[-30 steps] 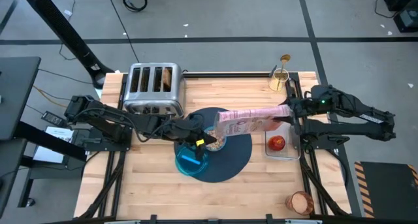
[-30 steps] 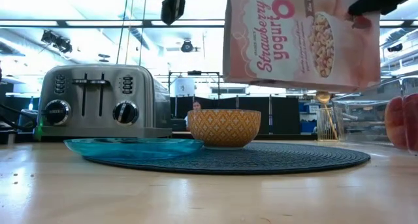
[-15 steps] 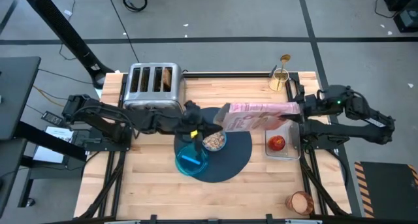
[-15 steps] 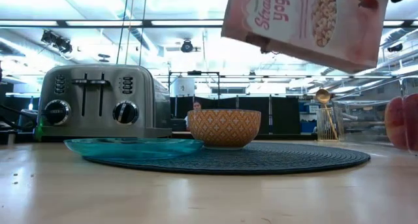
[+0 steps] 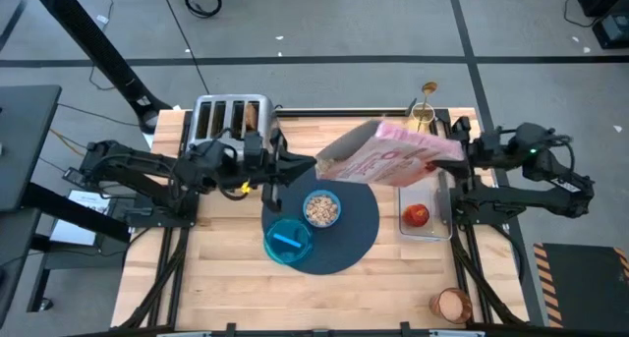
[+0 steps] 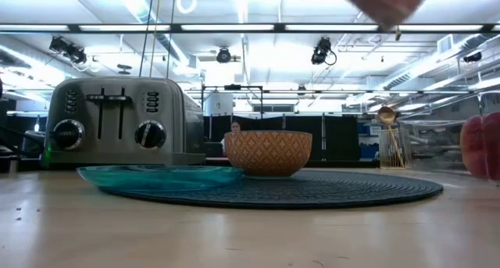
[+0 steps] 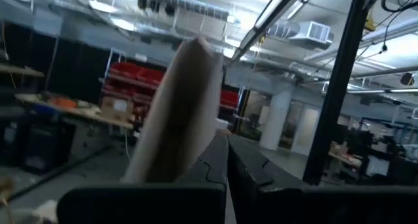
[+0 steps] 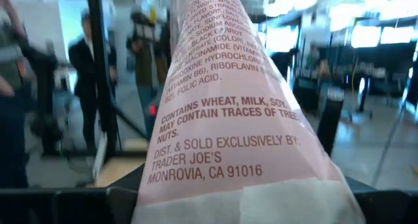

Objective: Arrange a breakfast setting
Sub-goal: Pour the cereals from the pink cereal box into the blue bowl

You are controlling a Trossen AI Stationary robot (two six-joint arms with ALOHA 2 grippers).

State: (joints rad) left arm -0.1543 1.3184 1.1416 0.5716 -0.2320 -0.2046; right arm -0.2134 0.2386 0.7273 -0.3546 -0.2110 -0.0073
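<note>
Two dark jointed arms, black cables, yellow mark on left hand

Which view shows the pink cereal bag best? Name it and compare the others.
The high view: the whole pink cereal bag shows, held by the right gripper above the mat. The right wrist view shows only its printed side; the low view a blurred corner; the left wrist view a blurred edge.

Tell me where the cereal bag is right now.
In the high view the cereal bag is held in the air by the right gripper, tilted above the mat's far right edge, beyond the bowl.
</note>
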